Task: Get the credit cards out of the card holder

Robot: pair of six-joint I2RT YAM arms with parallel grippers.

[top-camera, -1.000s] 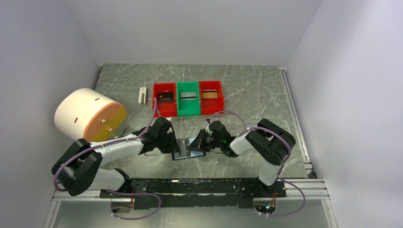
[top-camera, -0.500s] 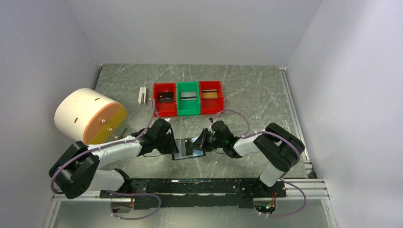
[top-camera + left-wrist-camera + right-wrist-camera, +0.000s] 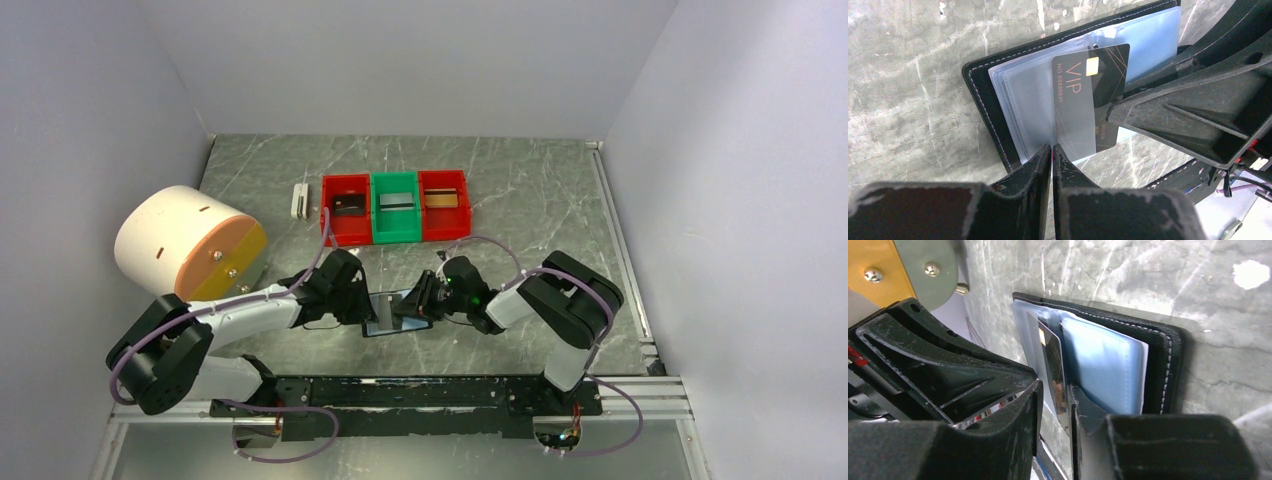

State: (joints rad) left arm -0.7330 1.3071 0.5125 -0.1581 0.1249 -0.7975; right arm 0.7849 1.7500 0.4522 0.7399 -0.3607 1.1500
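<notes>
One dark card [image 3: 1090, 95] sits partly out of the holder [image 3: 385, 322] at centre frame, my right claw [image 3: 1054, 390] slightly open at it and left claw [image 3: 1051, 150] shut at the holder's lower edge, so I'd draw it straight along the sleeve [image 3: 1023, 100], holder pinned.

- Card holder [image 3: 984, 95]: matt black leather-look cover, pale stitching, glossy clear plastic sleeves.
- Credit card [image 3: 1088, 100]: dark, glossy plastic.
- Table [image 3: 908, 100]: smooth grey marble-look surface.
</notes>
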